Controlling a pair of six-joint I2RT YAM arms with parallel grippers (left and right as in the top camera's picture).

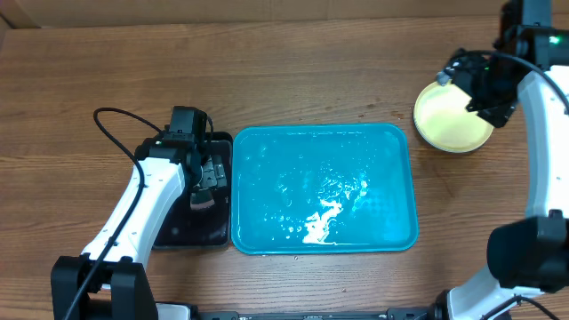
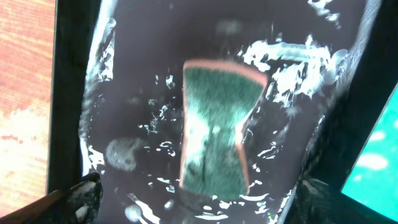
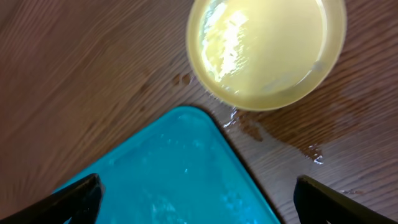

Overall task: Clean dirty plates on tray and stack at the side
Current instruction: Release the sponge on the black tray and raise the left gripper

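1. L gripper [image 1: 206, 180]: jaws wide apart, clamped on nothing. The green scrub sponge [image 2: 214, 130] lies flat between the fingers, touching neither, in the wet black tray [image 2: 124, 93].
2. R gripper [image 1: 473, 93]: jaws wide apart and empty. A yellow-green plate [image 3: 267, 50] sits ahead of the jaws on the wood table [image 1: 311, 62]. It is wet and shows no dark smudge. Cannot tell whether other plates lie under it.
3. Turquoise tray [image 1: 267, 178]: one corner lies between the R fingers, just short of the plate. It carries foam and water only, no plate.
4. Step in hand (est.): wrap-up, with the sponge parked and the plate at the side.
5. Next move (est.): lift both arms straight up, jaws kept apart, so the L fingers don't drag the sponge and the R fingers clear the plate rim.
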